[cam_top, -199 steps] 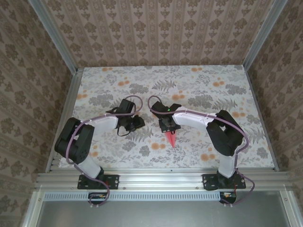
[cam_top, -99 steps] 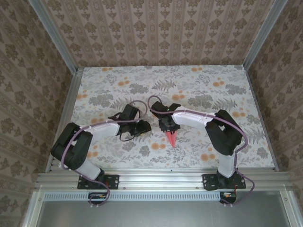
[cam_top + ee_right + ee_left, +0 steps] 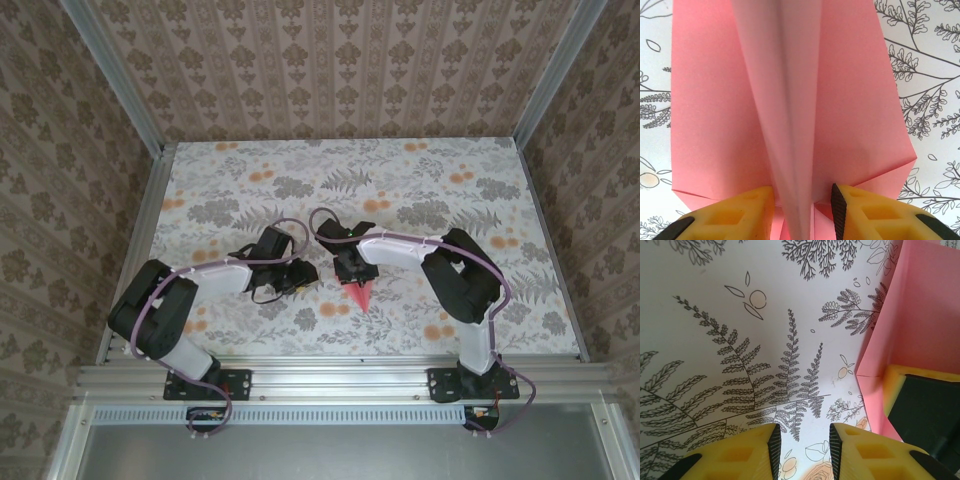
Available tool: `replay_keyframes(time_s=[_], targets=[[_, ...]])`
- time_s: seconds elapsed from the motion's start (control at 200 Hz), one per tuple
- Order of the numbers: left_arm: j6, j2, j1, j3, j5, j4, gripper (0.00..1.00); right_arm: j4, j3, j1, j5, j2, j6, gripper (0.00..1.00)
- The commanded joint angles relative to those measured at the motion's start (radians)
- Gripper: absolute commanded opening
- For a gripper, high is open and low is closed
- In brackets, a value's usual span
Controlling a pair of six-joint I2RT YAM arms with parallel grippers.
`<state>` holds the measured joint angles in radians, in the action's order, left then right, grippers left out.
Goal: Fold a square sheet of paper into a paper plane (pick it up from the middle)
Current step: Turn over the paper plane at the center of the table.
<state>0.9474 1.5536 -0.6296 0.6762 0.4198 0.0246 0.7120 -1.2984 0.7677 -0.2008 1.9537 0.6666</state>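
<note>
Pink-red paper plane (image 3: 362, 293) lies flat on the counter (image 3: 450, 180), its nose poking out on the near side of the right end effector (image 3: 350, 268). That one's fingers stand apart, straddling the raised centre crease without pinching it. Just to its left, the left end effector (image 3: 300, 272) hovers, fingers slightly apart over printed counter.

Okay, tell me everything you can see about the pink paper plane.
The paper plane is pink-red paper folded into a narrow dart, its sharp tip pointing toward the arm bases. It lies on the flower-printed table, between the arms. From the right wrist, two wings spread either side of a raised, paler centre fold with crisp creases. The right gripper straddles that fold at the wide end, jaws apart; whether they press it is unclear. The left gripper hangs open beside it, not touching.
</note>
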Motion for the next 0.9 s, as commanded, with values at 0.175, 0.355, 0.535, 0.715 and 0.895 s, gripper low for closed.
replay_keyframes(time_s=[0.175, 0.355, 0.535, 0.715, 0.895], targets=[[0.016, -0.004, 0.011, -0.018, -0.001, -0.007, 0.34, 0.060, -0.053, 0.003, -0.024, -0.026, 0.010, 0.38], [0.011, -0.003, 0.011, -0.013, -0.002, -0.006, 0.34, 0.111, -0.076, 0.018, -0.052, -0.083, 0.008, 0.37], [0.007, -0.005, 0.010, -0.010, 0.000, 0.000, 0.34, 0.143, -0.073, 0.024, -0.081, -0.077, -0.006, 0.47], [0.004, -0.007, 0.011, -0.012, -0.002, 0.005, 0.34, 0.153, -0.061, 0.024, -0.063, -0.063, -0.031, 0.54], [0.002, -0.007, 0.011, -0.012, -0.003, 0.005, 0.34, 0.141, -0.028, 0.024, -0.037, -0.075, -0.045, 0.59]])
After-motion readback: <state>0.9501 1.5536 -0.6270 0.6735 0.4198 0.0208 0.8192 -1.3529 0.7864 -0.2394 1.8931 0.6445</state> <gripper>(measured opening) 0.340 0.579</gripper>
